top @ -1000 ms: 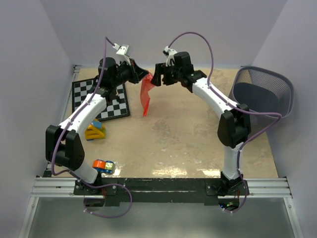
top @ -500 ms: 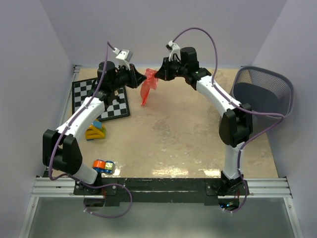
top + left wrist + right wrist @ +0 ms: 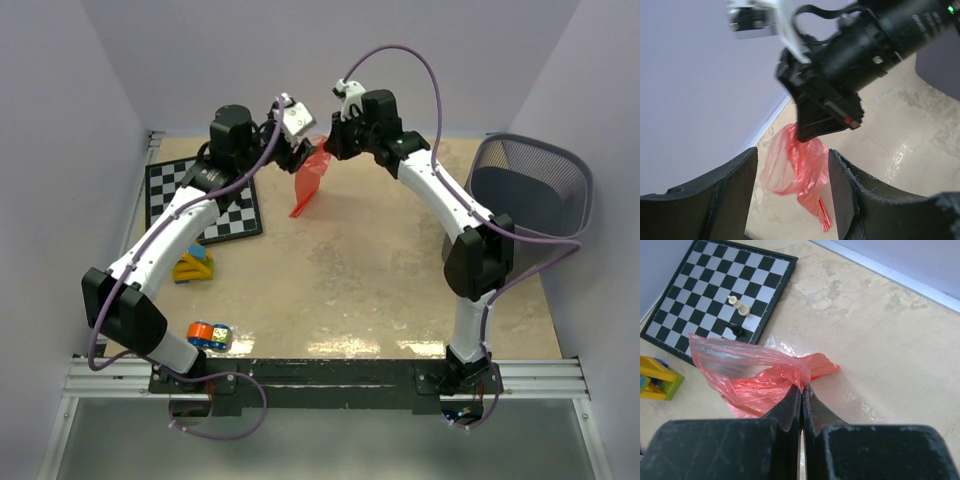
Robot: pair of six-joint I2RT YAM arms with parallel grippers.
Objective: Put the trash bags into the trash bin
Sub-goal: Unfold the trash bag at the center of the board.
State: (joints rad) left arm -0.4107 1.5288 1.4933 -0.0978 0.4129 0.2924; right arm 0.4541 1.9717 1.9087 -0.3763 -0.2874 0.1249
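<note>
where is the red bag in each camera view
top external: red bag hangs at upper centre, above the table.
left wrist: low centre, under the right hand.
right wrist: centre-left, pinched by that hand.
shared landmark: the right hand clamping the bag's top.

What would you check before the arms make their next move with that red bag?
1. Right gripper shut on the trash bag: ok.
2. Left gripper not pinching the bag: ok, fingers wide apart.
3. Bag's lower end lifted off the table: cannot tell.
4. Trash bin mouth uncovered: ok.
5. Nothing loose on the table between bag and bin: ok.
</note>
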